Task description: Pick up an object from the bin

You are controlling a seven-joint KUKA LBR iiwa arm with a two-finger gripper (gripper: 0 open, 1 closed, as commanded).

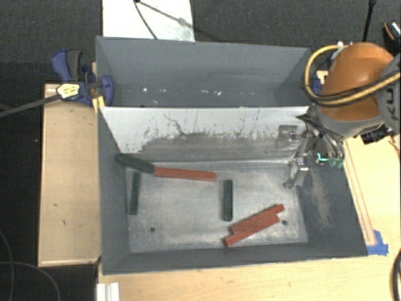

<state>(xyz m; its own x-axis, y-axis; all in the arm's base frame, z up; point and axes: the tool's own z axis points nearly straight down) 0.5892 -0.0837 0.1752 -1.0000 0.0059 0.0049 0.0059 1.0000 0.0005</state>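
Note:
My gripper (293, 178) hangs over the right part of the bin, near the back wall, with nothing seen in it. Nearest to it, below and left, two red-brown bars (254, 224) lie side by side, slanting on the bin floor. A short dark bar (227, 200) lies upright in the view to their left, near the bin's middle.
A dark green bar and a red-brown bar lie end to end across the left half of the floor. Below the green one lies another dark green bar (133, 193). The arm with its orange cover comes in over the bin's right rim.

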